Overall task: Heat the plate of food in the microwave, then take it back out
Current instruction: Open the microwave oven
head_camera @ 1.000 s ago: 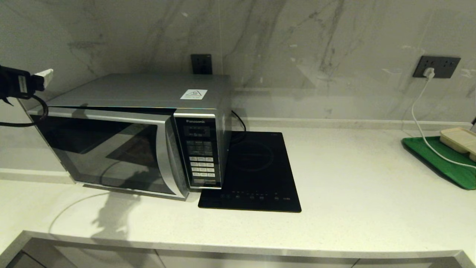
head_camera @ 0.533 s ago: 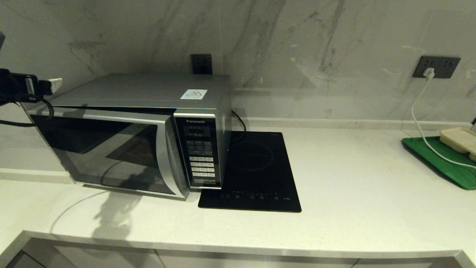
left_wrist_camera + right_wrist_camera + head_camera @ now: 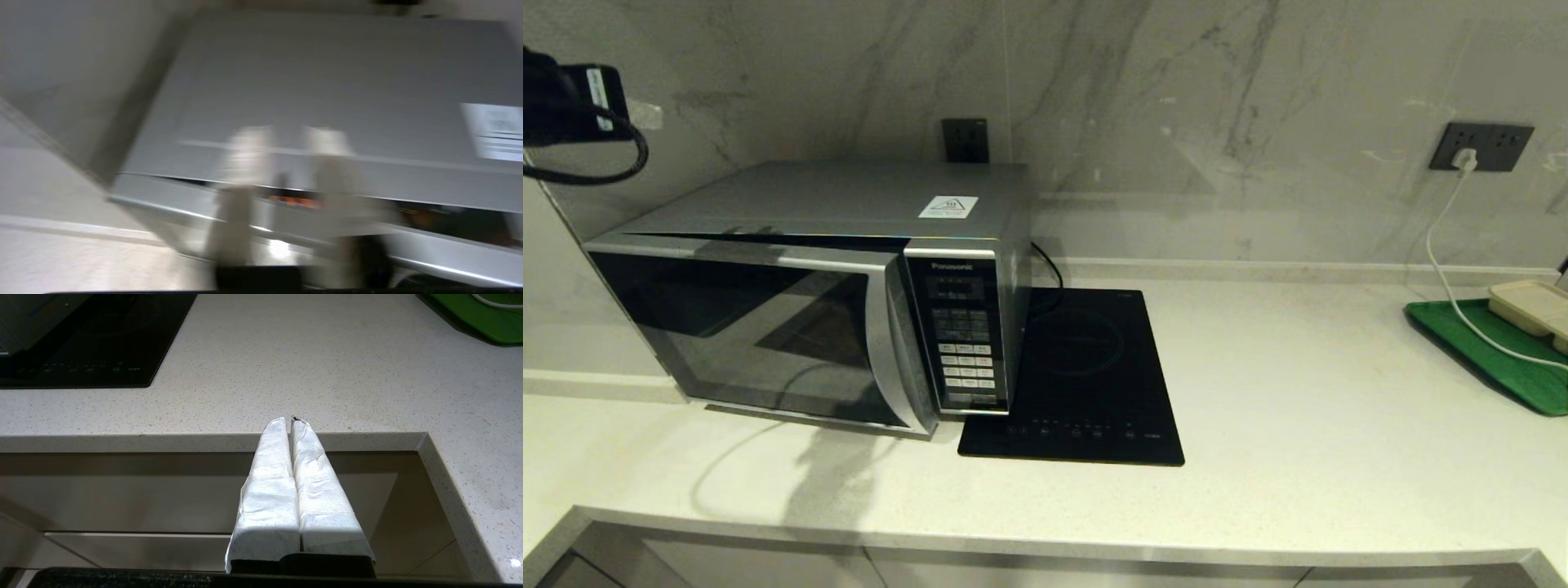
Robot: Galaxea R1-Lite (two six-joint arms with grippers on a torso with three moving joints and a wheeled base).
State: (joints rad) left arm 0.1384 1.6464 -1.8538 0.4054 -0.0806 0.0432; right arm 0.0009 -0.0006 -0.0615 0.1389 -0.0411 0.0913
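The silver Panasonic microwave (image 3: 809,310) stands at the counter's left, its dark glass door pulled slightly away from the body, leaving a thin gap along the top. My left arm's wrist (image 3: 572,102) hangs high at the far left, above and left of the microwave's top left corner. In the left wrist view my left gripper (image 3: 288,136) is open, with nothing between its white fingers, over the microwave's top (image 3: 327,81). An orange patch (image 3: 294,201) shows through the door gap. The plate of food is otherwise hidden. My right gripper (image 3: 291,420) is shut and empty at the counter's front edge.
A black induction hob (image 3: 1078,376) lies right against the microwave's right side. At the far right a green tray (image 3: 1494,351) carries a beige rectangular tray (image 3: 1531,306), crossed by a white cable (image 3: 1445,269) from a wall socket (image 3: 1482,147).
My left arm has moved a short way, mostly level, near the microwave's top left corner. Its shadow on the counter has shifted right. The microwave stays as it was.
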